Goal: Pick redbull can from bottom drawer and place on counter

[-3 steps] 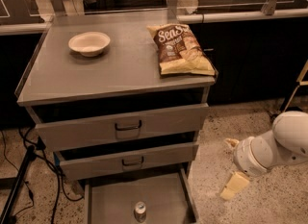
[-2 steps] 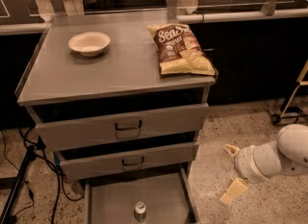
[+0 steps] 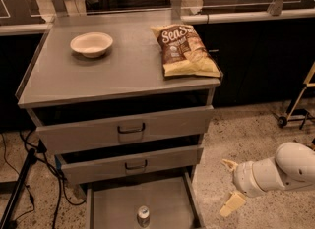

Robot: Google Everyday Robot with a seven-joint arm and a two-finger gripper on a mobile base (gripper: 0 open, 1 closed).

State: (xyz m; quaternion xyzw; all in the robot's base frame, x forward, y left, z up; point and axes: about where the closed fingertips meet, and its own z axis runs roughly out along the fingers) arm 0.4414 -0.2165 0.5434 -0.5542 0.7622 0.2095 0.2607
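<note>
To take the can [image 3: 143, 216], upright near the front of the open bottom drawer [image 3: 115, 201], bring the hand [image 3: 230, 184], jaws apart low at the right beside the cabinet [image 3: 88, 133], leftward over it, then lower squarely around its sides.

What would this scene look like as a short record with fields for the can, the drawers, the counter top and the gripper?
redbull can: upright in the bottom drawer, near its front
bottom drawer: pulled out, grey floor showing
counter: holds a white bowl at back left and a chip bag at right
gripper: open, empty, over the floor to the right of the bottom drawer, apart from the can
task state: can not yet picked
</note>
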